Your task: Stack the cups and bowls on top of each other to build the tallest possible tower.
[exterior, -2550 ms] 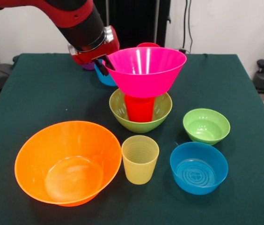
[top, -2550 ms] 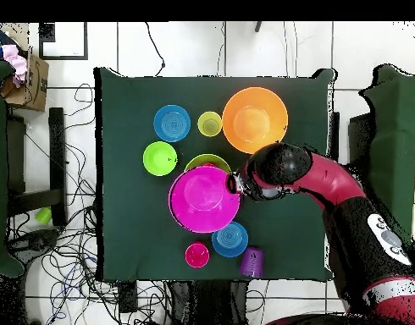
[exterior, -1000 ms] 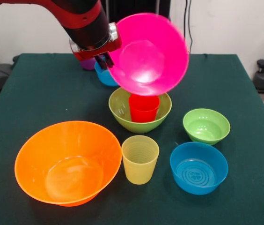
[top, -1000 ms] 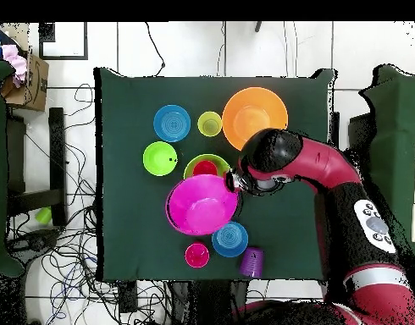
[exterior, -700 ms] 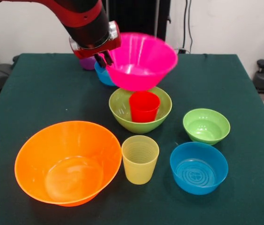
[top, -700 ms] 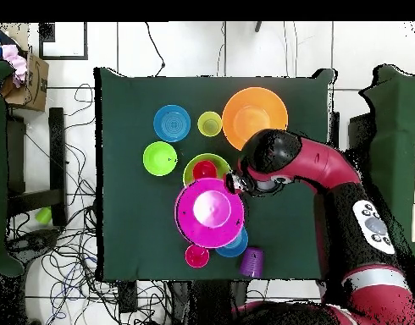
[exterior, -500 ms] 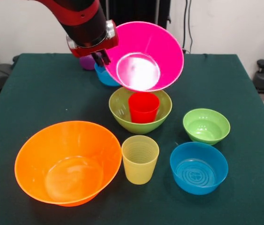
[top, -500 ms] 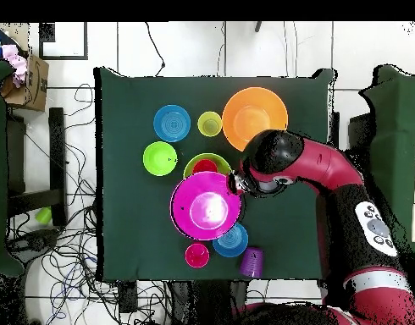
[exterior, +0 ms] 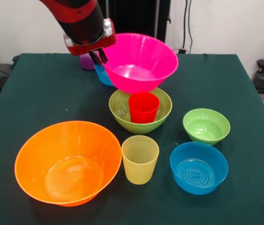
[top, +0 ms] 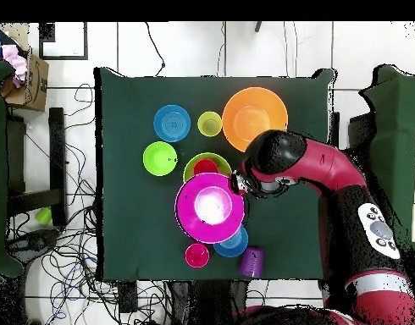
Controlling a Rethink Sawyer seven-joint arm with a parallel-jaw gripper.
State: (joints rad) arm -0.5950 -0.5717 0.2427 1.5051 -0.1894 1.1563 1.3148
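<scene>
1. The gripper [exterior: 98, 57] pinches the rim of the hot pink bowl [exterior: 141, 61] at its side nearest the arm, one finger inside the wall and one outside, and holds it mouth-up in the air.
2. The bowl hangs above and a little behind the bright red cup [exterior: 143, 107], which stands upright inside the medium lime green bowl [exterior: 121, 108]. Nothing touches yet.
3. To do this step well, I judge the bowl should be brought level over the cup, centred, then lowered gently before the grip lets go. A one-sided rim hold tends to let a wide bowl tip.
4. All the pieces are thin, glossy, translucent plastic, likely light and slippery, so a small nudge could slide them.
5. The pink bowl flares wide from a small flat base, and that base on the cup's narrow rim makes a wobbly seat.
6. Near the camera sit the large orange bowl [exterior: 66, 161], the ribbed yellow cup [exterior: 140, 159], a small blue bowl [exterior: 199, 167] and the small lime green bowl [exterior: 206, 125], all apart on the dark green table cloth [exterior: 38, 98].
7. The overhead view shows the pinkish-red cup [top: 196, 255], the purple cup [top: 251, 261] and another blue bowl [top: 237, 245] partly under the pink one.
</scene>
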